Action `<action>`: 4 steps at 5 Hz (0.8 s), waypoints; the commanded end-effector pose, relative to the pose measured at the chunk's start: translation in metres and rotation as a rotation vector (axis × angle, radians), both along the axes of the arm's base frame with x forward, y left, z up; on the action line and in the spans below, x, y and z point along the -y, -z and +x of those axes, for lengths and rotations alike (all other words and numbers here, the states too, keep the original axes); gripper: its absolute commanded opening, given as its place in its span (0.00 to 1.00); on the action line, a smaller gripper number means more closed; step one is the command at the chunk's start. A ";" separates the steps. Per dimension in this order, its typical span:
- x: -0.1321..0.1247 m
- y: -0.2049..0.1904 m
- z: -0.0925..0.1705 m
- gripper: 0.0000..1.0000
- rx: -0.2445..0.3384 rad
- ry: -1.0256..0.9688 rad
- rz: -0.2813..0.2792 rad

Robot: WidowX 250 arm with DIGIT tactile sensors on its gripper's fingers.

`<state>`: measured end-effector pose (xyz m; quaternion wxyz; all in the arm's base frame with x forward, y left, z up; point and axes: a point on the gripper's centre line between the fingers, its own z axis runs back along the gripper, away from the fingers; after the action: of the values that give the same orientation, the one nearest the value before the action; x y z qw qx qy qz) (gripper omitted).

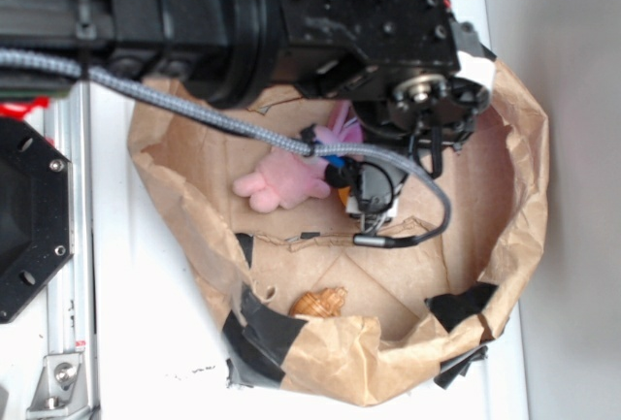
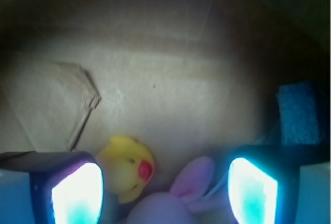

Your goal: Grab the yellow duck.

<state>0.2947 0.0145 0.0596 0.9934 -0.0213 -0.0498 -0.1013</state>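
Between the spread fingers of the gripper sits the yellow duck. Pink bunny lies touching it.

White tabletop, grey wall beside it, bright light.

text: none legible | labels: none | numbers: 0 (both views checked)

Claw points down, its fingers spread apart.
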 end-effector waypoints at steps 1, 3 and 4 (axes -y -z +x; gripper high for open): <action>0.001 -0.003 -0.007 1.00 0.001 0.017 0.068; 0.001 0.002 -0.007 1.00 -0.009 0.019 0.075; -0.003 0.004 -0.008 1.00 -0.011 0.008 0.071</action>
<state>0.2810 0.0178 0.0427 0.9939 0.0042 -0.0141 -0.1093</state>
